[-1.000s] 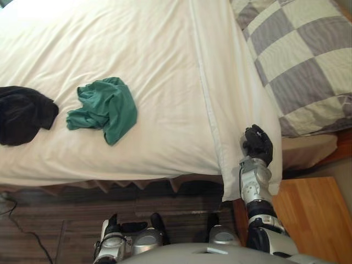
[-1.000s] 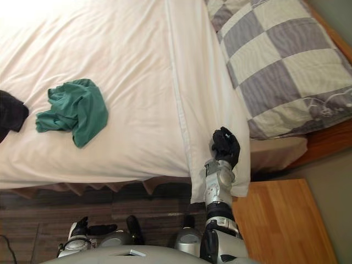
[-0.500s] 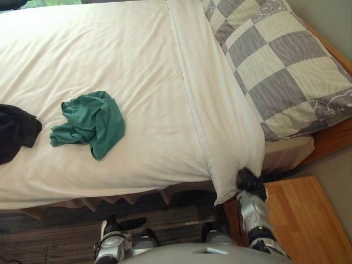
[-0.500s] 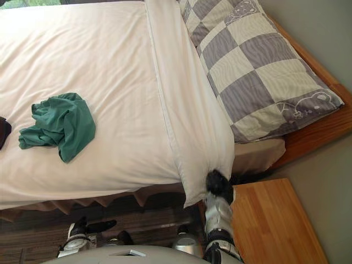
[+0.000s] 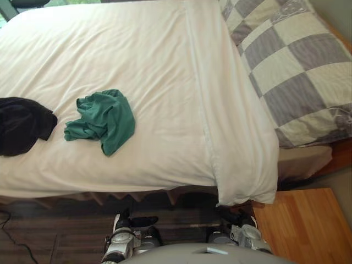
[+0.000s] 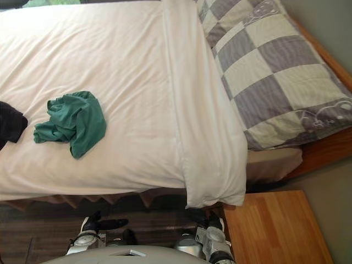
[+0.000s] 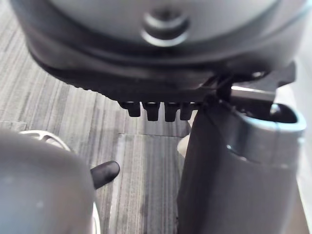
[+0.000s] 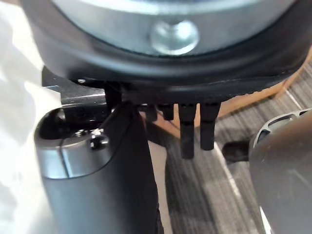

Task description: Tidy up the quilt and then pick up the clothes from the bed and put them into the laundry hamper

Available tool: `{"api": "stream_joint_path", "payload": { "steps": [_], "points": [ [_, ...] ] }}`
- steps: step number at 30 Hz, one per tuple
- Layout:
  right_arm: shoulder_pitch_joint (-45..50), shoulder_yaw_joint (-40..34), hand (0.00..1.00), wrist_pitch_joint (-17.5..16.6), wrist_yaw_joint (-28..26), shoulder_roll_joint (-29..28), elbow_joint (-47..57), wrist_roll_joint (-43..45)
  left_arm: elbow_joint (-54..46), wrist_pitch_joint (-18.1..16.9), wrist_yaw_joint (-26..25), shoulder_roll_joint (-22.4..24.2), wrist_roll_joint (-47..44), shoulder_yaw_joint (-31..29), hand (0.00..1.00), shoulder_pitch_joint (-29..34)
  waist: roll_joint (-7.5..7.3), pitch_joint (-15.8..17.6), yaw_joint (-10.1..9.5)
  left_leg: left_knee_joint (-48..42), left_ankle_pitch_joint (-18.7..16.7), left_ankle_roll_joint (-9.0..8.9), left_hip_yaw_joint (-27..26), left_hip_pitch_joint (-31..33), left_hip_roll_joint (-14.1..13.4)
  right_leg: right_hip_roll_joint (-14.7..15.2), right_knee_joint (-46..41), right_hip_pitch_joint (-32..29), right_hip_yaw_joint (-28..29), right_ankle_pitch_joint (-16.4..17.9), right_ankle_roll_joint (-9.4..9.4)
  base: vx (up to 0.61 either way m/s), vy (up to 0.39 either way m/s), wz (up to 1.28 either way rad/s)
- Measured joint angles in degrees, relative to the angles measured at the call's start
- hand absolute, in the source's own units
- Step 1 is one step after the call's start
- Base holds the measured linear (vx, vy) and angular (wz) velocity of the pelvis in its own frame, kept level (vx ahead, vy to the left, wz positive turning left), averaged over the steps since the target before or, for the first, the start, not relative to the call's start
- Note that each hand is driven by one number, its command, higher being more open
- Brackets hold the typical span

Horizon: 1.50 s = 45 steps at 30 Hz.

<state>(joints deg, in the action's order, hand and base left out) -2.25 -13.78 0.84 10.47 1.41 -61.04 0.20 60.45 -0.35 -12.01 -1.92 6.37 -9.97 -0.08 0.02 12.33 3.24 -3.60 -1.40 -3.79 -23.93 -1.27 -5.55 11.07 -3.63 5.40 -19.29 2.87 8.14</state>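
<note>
Fingers (image 8: 188, 129) of the right hand (image 8: 146, 78) hang straight and slightly apart with nothing between them, low beside the near edge of the bed (image 5: 165, 195), under its head corner. The left hand (image 7: 146, 68) is low too, its fingers (image 7: 152, 111) relaxed and empty over the carpet (image 7: 58, 107).

The white quilt (image 5: 143, 71) lies spread and fairly smooth, its folded band running along the checked pillow (image 5: 297, 66), and its near head corner droops over the bed's edge beside the wooden nightstand (image 5: 302, 225). A crumpled green garment (image 5: 104, 118) rests on the quilt towards the near edge. A black garment (image 5: 22, 124) lies just beyond it towards the foot, the two apart.

The quilt looks about done, so the clothes come next. The main risk is pinching quilt fabric together with the green garment, which would drag the cover up and undo the tidying. A loose fold could also slip from a shallow grasp and trail.
</note>
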Motion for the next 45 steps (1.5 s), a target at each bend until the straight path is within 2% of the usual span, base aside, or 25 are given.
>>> {"api": "stream_joint_path", "payload": {
  "steps": [3,5,7,9,11,12,13,14,15,16,17,18,20,22,27,28,30,32,33,36,38,40,41,42,45],
  "points": [
    [-0.5,0.7,1.0,0.1,0.0,1.0,-1.3,-1.3,-0.4,-0.1,-0.6,-0.5,-1.9,0.6,1.0,-0.4,-0.19,0.3,-0.67,-6.1,-1.5,1.24,0.4,3.8,-0.5,1.8,-2.2,-1.1,-1.9,0.1,0.15,0.01,0.076,0.45],
    [-0.3,0.8,1.0,0.0,0.1,0.5,-1.2,-2.4,-0.5,-1.0,-1.0,-1.0,-3.1,0.5,1.0,-0.4,-2.14,1.2,-1.63,-11.1,-4.5,1.24,0.3,4.0,-0.7,3.9,-3.5,0.2,-1.9,0.1,0.12,0.02,0.166,-0.02],
    [-0.3,0.9,1.0,-0.1,0.1,0.8,-0.5,-4.4,-0.2,-2.1,-1.3,-0.9,-3.7,0.3,1.0,0.2,-1.01,0.6,-1.08,-22.3,-10.5,0.65,0.2,4.8,-9.7,4.2,-5.7,0.6,-0.7,0.1,0.15,0.02,0.206,-0.38],
    [0.0,1.0,1.0,-0.1,0.2,1.1,0.4,-4.4,-0.2,-2.4,-1.3,-1.6,-3.2,0.5,1.0,0.4,-1.07,0.6,-0.45,-26.0,-11.1,0.38,3.3,4.9,-18.6,6.4,-8.9,-1.1,1.5,-0.4,1.05,0.01,0.365,-0.37],
    [0.5,1.0,1.0,-0.2,0.5,1.8,0.4,-4.3,-0.1,-2.9,-2.4,-1.9,-2.0,0.9,1.0,0.8,-0.92,0.0,-0.34,-21.4,-7.7,-1.2,9.7,4.4,-20.8,8.0,-10.2,-2.8,3.2,-0.9,3.27,0.01,0.475,-0.24],
    [0.8,1.6,1.0,-0.2,0.3,3.1,0.0,-4.4,0.1,-3.0,-2.6,-1.2,-1.7,2.0,1.0,0.7,-0.57,-1.0,-0.34,-16.7,-7.7,-11.23,13.5,3.2,-19.0,10.4,-10.6,-4.7,4.6,-1.0,5.4,0.03,0.596,-0.19],
    [0.0,1.7,1.0,0.0,-0.3,0.5,-1.5,-4.2,0.0,-2.6,-1.9,-4.9,-2.0,2.9,1.0,0.0,-5.51,-0.2,-0.38,-16.3,-9.3,-10.96,12.8,3.2,-13.4,15.2,-10.3,-5.9,6.1,-1.7,4.7,0.02,0.583,-0.07],
    [-0.1,1.4,1.0,0.1,-1.0,-0.3,-1.8,-4.2,0.0,-2.6,-2.2,-6.3,-1.9,3.7,1.0,0.0,-6.88,-0.4,-0.03,-16.1,-9.1,-11.08,13.2,3.6,-12.0,16.2,-10.6,-6.5,6.1,-3.9,2.97,-0.01,0.54,0.11],
    [-0.4,1.6,1.0,0.1,-1.7,-0.9,-1.8,-4.4,0.4,-2.2,-2.3,-7.4,-2.0,4.0,1.0,0.0,-7.79,-0.8,0.06,-16.0,-9.2,-11.12,12.9,4.0,-11.2,17.0,-11.5,-8.1,6.4,-8.9,-1.52,-0.05,0.367,-0.02],
    [-0.5,3.1,1.0,0.0,-1.5,-1.2,-1.8,-4.4,0.2,-2.1,-2.3,-7.5,-2.1,4.0,1.0,0.4,-7.01,-1.4,-0.7,-14.4,-8.4,-10.44,11.5,3.2,-11.1,16.6,-11.8,-10.3,5.2,-15.8,-9.4,-0.04,0.524,-0.24],
    [-0.6,4.7,1.0,0.1,-0.7,-1.6,-1.7,-4.8,-0.2,-2.2,-2.0,-7.6,-2.0,4.1,1.0,0.9,-6.53,-1.6,-1.63,-12.2,-7.5,-9.76,10.3,1.9,-11.1,16.1,-12.4,-11.0,1.6,-17.8,-10.34,-0.01,0.397,-0.29],
    [-0.8,5.3,1.0,0.0,-0.8,-1.5,-1.7,-5.2,-0.3,-2.3,-1.7,-7.6,-1.8,4.1,1.0,1.2,-6.26,-1.5,-1.54,-11.5,-7.1,-9.43,10.3,1.5,-11.2,14.8,-13.6,-10.9,0.4,-15.1,-8.87,0.02,0.394,-0.1],
    [-0.5,8.6,1.0,-0.3,-1.5,-2.0,-0.4,-7.0,-0.2,-2.2,-0.3,-8.3,-1.7,4.2,1.0,2.0,-5.71,-1.4,-1.41,-8.1,-5.2,-8.35,11.0,0.4,-11.4,3.6,-20.5,-10.2,-1.6,-1.5,-6.55,0.03,0.199,0.21],
    [0.0,11.2,1.0,-1.0,-1.4,-2.0,1.0,-11.3,-0.2,-2.1,0.9,-8.1,-1.5,4.6,1.0,2.0,-5.45,-1.3,-1.46,-6.9,-4.2,-7.69,11.6,0.4,-9.7,0.3,-18.5,-7.9,-5.6,3.8,-6.55,0.01,0.117,0.26],
    [0.2,15.8,1.0,-2.4,-1.4,-1.5,2.3,-19.5,0.5,-1.8,1.9,-7.8,-1.1,6.4,1.0,1.6,-3.9,-0.5,-1.8,-8.3,-3.9,-4.54,11.4,0.0,-8.6,-0.4,-10.0,-1.1,-5.9,6.8,-5.07,-0.04,-0.022,0.29],
    [-0.2,16.4,1.0,-2.6,-1.4,-0.9,2.3,-19.9,0.6,-1.8,2.1,-7.3,-0.3,7.0,1.0,1.0,-2.28,0.4,-1.73,-12.0,-4.2,-3.27,11.4,1.8,-8.9,-0.6,-8.5,0.2,-6.6,6.3,-4.09,-0.12,-0.031,0.35],
    [-1.2,18.5,1.0,-2.8,-1.3,1.1,2.2,-20.0,-0.2,-2.0,2.2,-6.2,0.5,7.3,1.0,0.5,-0.36,1.4,-1.71,-21.9,-2.6,-5.27,12.0,7.2,-9.1,0.6,-7.2,0.4,-6.5,6.5,-2.97,-0.16,0.029,0.16],
    [-2.0,20.6,1.0,-2.5,-1.2,3.1,2.0,-20.1,-1.4,-2.2,1.7,-4.7,0.1,7.3,1.0,0.5,2.0,2.1,-1.64,-31.0,1.1,-10.7,13.4,12.0,-8.8,1.7,-6.0,1.0,-5.2,5.3,-2.08,-0.06,0.063,-0.07],
    [-2.2,21.0,1.0,-2.5,-1.2,3.3,1.6,-20.2,-1.8,-2.4,1.2,-4.3,-0.6,7.7,1.0,0.6,2.7,1.9,-1.75,-32.6,1.7,-10.68,13.0,13.1,-8.7,2.0,-5.0,1.1,-4.9,4.1,-1.69,-0.01,0.111,-0.2],
    [-3.2,20.9,1.0,-1.9,-1.4,2.4,0.5,-20.1,-1.3,-3.2,0.5,-4.2,-1.7,8.6,1.0,0.7,3.36,1.9,-1.89,-31.3,-3.1,-6.03,8.7,12.3,-11.4,2.6,-2.5,0.0,-3.0,0.1,-0.71,0.06,0.214,-0.49],
    [-3.8,20.1,1.0,-1.2,-1.1,2.3,0.7,-19.7,-0.2,-3.2,0.5,-4.9,-1.7,8.6,1.0,0.4,2.91,2.1,-1.57,-23.5,-6.6,-3.47,7.8,8.3,-13.4,3.3,-3.5,-2.3,-0.1,-0.8,0.41,0.14,0.404,-0.61],
    [-4.2,18.7,1.0,-1.1,-0.8,2.0,1.7,-19.1,-0.6,-3.9,0.6,-5.9,-1.8,8.6,1.0,0.2,0.75,3.4,-1.33,-18.6,-8.6,-4.59,8.3,5.6,-15.1,6.1,-5.2,-3.8,2.3,-1.8,2.08,0.1,0.535,-0.38],
    [-3.9,18.2,1.0,-1.1,-0.6,1.1,2.0,-19.1,-1.3,-4.5,0.6,-6.6,-2.1,8.4,1.0,-0.4,-1.34,4.3,-1.29,-19.8,-9.3,-6.91,7.4,5.2,-13.3,8.5,-5.8,-3.9,2.7,-2.6,2.3,0.02,0.43,-0.25],
    [-3.2,18.2,1.0,-1.3,-0.8,-0.4,2.4,-19.2,-1.5,-4.8,-0.2,-8.2,-2.5,7.8,1.0,-0.5,-3.45,4.2,-1.96,-22.6,-10.9,-5.22,6.0,6.0,-11.7,8.6,-7.2,-5.4,2.3,-2.2,3.17,0.03,0.389,-0.21],
    [-1.6,18.8,1.0,-2.1,-1.6,-2.2,2.8,-19.5,-1.2,-4.5,-0.5,-8.5,-3.9,7.7,1.0,-0.5,-5.45,2.5,-1.61,-25.8,-12.9,-4.82,10.8,6.4,-7.6,8.6,-6.9,-3.1,2.3,-3.6,3.33,0.07,0.191,0.02]
  ]
}}
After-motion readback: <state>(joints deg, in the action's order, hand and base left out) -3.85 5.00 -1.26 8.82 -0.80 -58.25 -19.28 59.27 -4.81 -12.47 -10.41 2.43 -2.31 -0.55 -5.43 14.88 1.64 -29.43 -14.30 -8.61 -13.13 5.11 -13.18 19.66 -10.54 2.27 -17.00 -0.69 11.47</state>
